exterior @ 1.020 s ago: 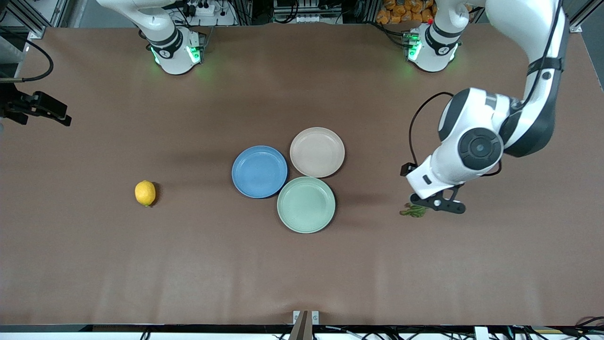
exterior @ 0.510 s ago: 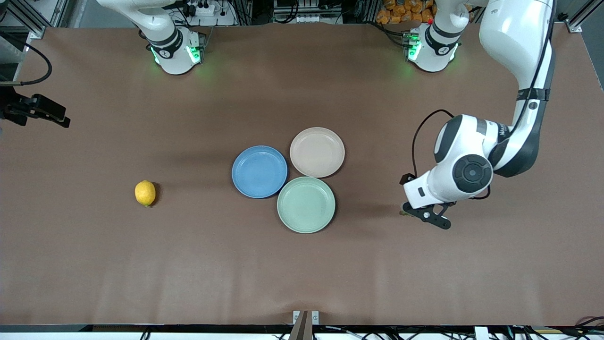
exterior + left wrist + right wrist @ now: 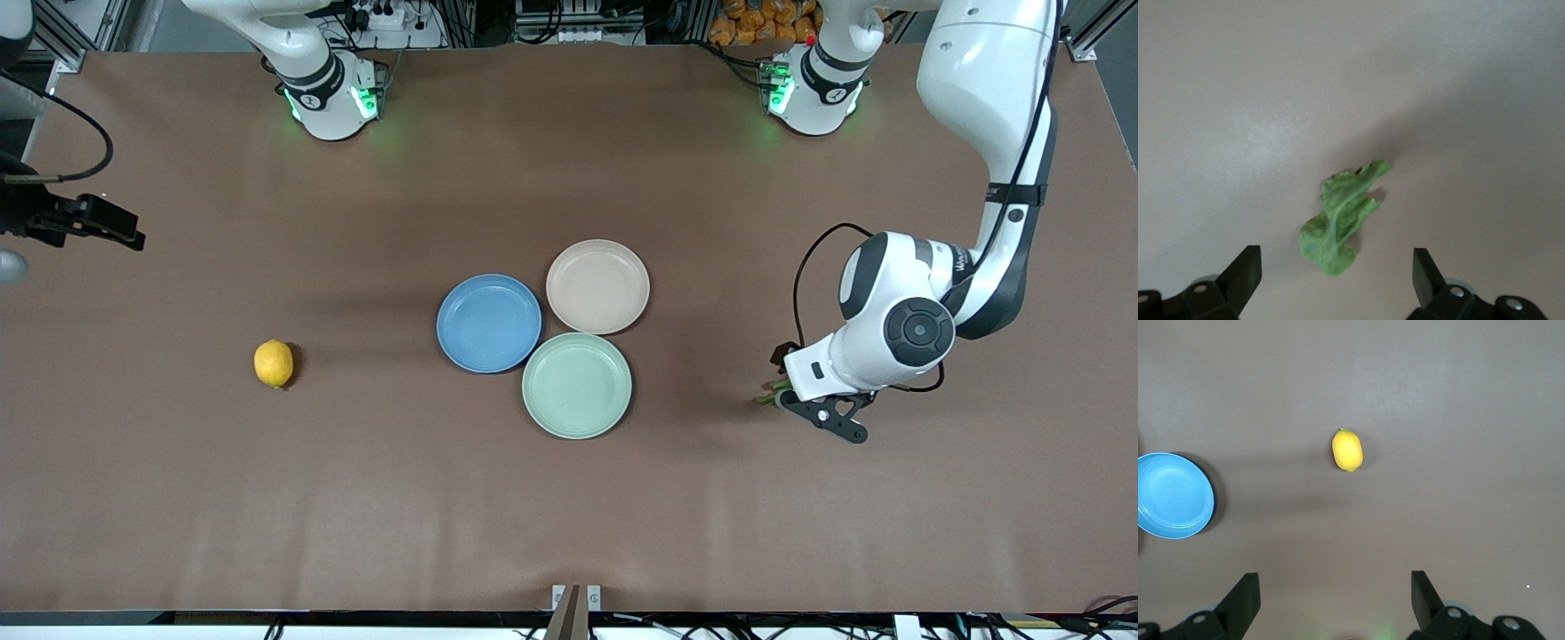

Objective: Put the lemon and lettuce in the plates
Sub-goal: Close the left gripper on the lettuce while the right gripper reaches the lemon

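1. The left claw [image 3: 813, 411] hangs low over the tabletop [image 3: 569, 498] toward the left arm's end, directly above the lettuce [image 3: 770, 394]. In the left wrist view its two black fingers [image 3: 1238, 277] stand wide apart with nothing between them, and the lettuce [image 3: 1341, 220] lies on the bare surface between and just ahead of the tips, touched by neither.
2. Only a green sliver of the lettuce shows in the front view, at the claw's 10 o'clock edge; the rest is hidden under the wrist.
3. A line of pale lettering runs along a dark band near the left arm's wrist, too small to read.
4. The right claw [image 3: 116, 229] is up over the right arm's end of the tabletop, at about 10 o'clock from the lemon [image 3: 274, 363]. The right wrist view shows its fingers [image 3: 1241, 600] spread and empty, with the lemon [image 3: 1347, 450] and the blue plate [image 3: 1173, 495] on the surface below.
5. The lemon lies alone on the tabletop, well apart from the plates, at 9 o'clock from the blue plate [image 3: 489, 323].
6. The blue plate, the beige-pink plate [image 3: 597, 286] and a mint-green plate [image 3: 577, 385] sit clustered mid-tabletop with rims touching or nearly so; all three are empty. The beige-pink one is at 2 o'clock from the blue, the mint-green one at 4 o'clock.
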Available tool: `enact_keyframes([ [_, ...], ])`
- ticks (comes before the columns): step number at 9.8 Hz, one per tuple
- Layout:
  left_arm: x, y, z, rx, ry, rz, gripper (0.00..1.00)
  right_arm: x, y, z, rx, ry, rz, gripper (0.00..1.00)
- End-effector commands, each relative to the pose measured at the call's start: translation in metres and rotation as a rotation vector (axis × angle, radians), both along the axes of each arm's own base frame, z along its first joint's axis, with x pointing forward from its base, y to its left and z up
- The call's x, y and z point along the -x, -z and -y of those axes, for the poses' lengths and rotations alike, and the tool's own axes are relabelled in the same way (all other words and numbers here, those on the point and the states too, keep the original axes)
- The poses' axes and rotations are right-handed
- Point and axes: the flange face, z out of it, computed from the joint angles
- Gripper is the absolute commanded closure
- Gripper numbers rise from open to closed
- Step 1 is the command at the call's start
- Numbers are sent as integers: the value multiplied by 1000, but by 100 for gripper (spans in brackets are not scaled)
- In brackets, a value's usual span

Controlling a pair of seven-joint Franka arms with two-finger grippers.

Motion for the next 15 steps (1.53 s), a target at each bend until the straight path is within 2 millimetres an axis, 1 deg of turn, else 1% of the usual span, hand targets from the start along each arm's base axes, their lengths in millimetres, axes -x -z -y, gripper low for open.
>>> enact_keyframes([
  [1,12,12,-4,23,19,18,0,-10,13,-5,-11,3,-21,0],
  [4,13,27,-5,23,37,10,0,-28,45,-10,-19,-1,-50,0],
  [7,15,53,-5,25,32,-25,0,-38,81,-11,-17,-3,-75,0],
  [9,15,69,1,23,32,-22,0,-40,108,-11,-17,-4,-65,0],
  [11,15,82,-3,25,20,-36,0,-40,134,-10,-16,-3,-58,0],
  [15,12,95,-6,23,-4,-47,0,-35,192,-14,-15,-11,-23,0],
])
